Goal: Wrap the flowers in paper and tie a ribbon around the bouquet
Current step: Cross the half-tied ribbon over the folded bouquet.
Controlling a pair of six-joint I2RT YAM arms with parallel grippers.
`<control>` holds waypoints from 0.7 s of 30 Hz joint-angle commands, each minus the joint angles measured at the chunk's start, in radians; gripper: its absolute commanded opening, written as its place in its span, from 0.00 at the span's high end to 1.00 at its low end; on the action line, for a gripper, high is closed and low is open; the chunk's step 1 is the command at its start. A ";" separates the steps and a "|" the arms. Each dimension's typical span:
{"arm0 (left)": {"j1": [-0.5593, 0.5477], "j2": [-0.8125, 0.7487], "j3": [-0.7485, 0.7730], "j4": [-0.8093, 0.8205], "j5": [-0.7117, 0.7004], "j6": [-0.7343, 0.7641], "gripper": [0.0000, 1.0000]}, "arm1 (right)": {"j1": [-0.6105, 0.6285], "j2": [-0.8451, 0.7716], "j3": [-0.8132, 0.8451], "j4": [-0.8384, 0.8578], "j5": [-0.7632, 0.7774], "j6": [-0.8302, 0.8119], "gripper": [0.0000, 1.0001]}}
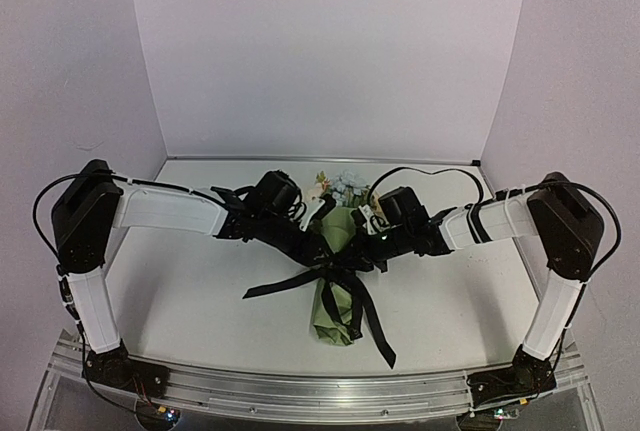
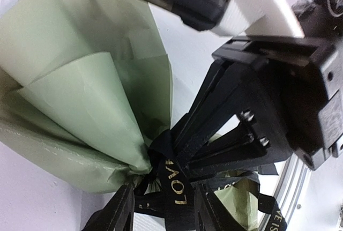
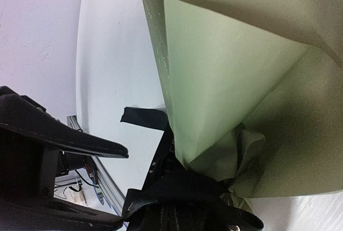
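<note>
One paper cone [image 1: 335, 317] holding flowers [image 1: 338, 189] at its far end, one ribbon [image 1: 276, 286] circling its waist, left gripper [image 2: 163, 217] standing spread at the knot, right gripper [image 2: 179, 140] pressing together.

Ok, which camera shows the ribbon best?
Left wrist: the ribbon cinches the paper up close, lettering readable. Top external shows its bow and tails, small. Right wrist catches only dark bits of it.

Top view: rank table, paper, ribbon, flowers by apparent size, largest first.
1. table
2. paper and ribbon: not ranked. The ribbon spans wider but is thin, and the paper is partly hidden under the arms.
3. flowers, smallest
</note>
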 commanded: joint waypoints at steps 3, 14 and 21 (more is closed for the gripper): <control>-0.012 -0.025 0.035 -0.084 0.000 0.013 0.59 | 0.004 -0.004 0.006 0.031 0.028 0.004 1.00; -0.023 -0.015 0.090 -0.138 -0.009 0.027 0.54 | 0.004 -0.005 0.005 0.031 0.038 0.000 1.00; -0.026 0.032 0.138 -0.192 -0.060 0.042 0.62 | 0.004 -0.012 0.005 0.031 0.039 0.001 1.00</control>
